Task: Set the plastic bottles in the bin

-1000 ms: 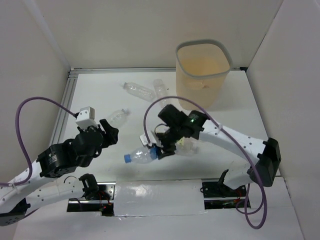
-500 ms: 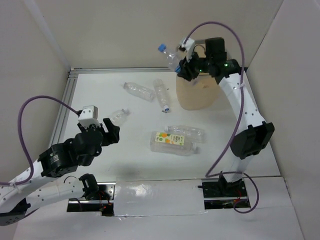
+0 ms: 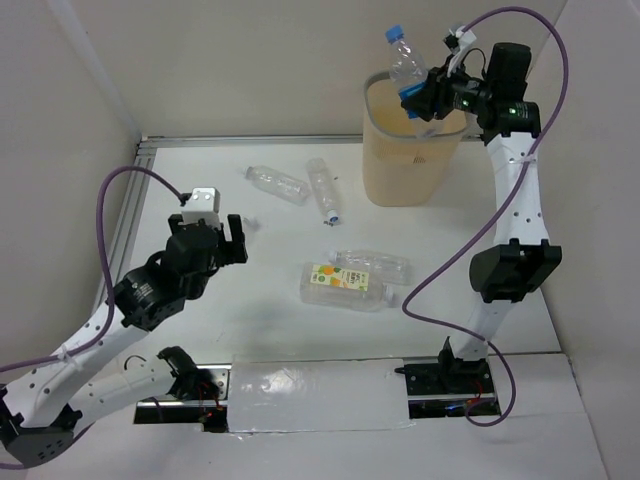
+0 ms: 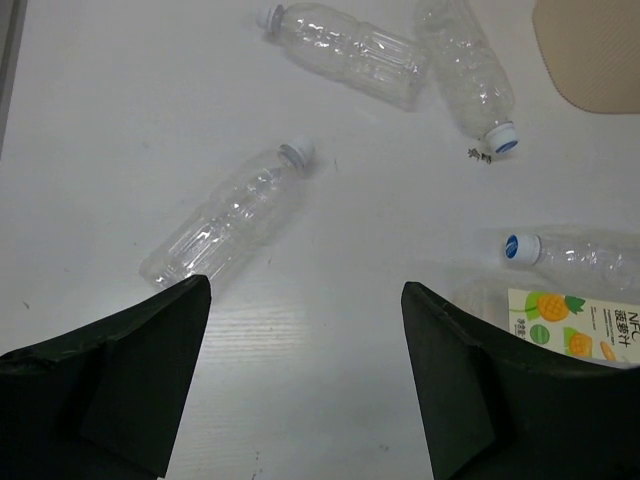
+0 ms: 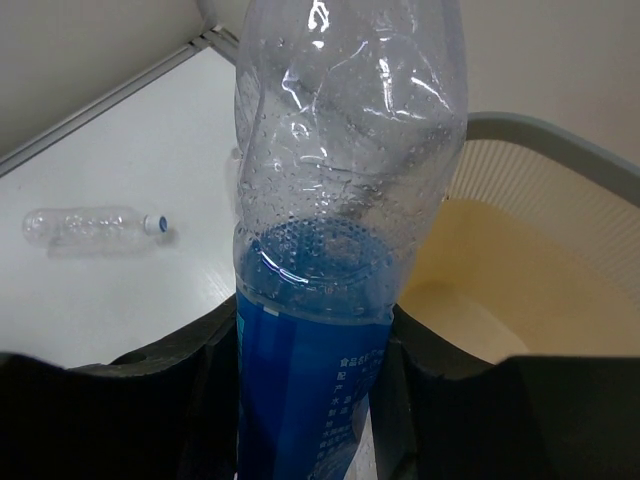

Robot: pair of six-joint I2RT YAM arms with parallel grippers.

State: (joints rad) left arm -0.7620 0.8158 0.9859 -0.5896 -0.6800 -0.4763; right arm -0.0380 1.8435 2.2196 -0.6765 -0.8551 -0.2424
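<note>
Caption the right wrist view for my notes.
Right end effector holds a blue-labelled bottle above the beige bin.

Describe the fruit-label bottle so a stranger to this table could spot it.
From the tall beige bin at the far right of the table, come toward the near edge to two bottles lying side by side. It is the nearer bottle, with a white, green and orange label; its neighbour is bare and clear.

My right pincer (image 3: 427,100) grips the blue-capped bottle (image 3: 404,60) over the bin (image 3: 405,175); my left pincer (image 3: 230,243) hovers above the tabletop (image 3: 250,310), left of the orange-labelled bottle (image 3: 342,284).
</note>
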